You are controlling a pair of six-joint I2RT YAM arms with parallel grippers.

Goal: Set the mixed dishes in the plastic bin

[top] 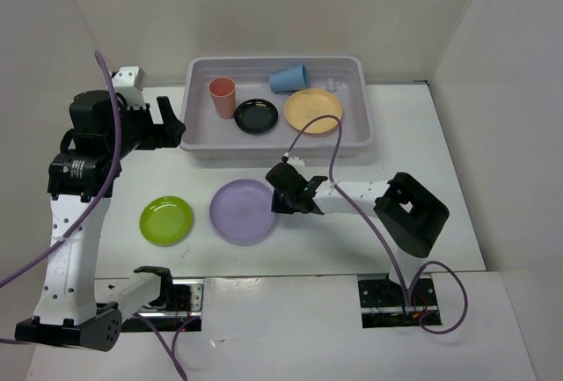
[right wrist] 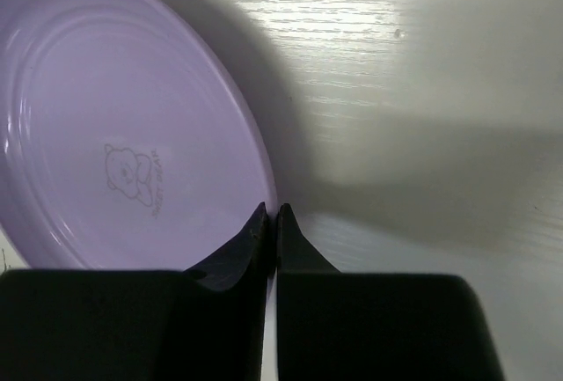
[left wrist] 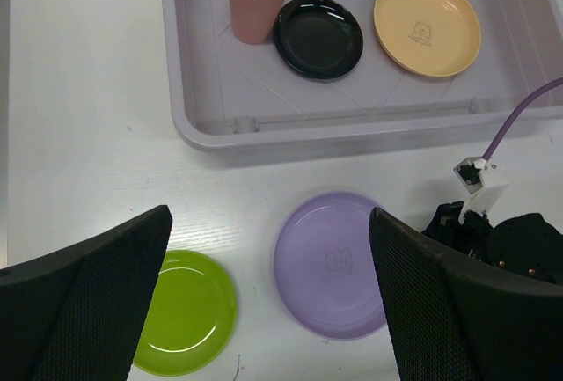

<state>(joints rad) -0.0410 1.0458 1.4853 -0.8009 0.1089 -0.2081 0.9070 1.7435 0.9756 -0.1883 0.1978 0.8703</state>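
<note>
The lavender plate lies on the table in front of the plastic bin. My right gripper is shut on its right rim; in the right wrist view the fingertips pinch the edge of the lavender plate. A lime green plate lies to its left. Inside the bin are a salmon-pink cup, a blue cup on its side, a small black plate and a pale orange plate. My left gripper hangs open and empty just left of the bin.
White walls close in the table at the back and on both sides. A purple cable loops from the right wrist over the bin's front rim. The right arm's black link stands to the right.
</note>
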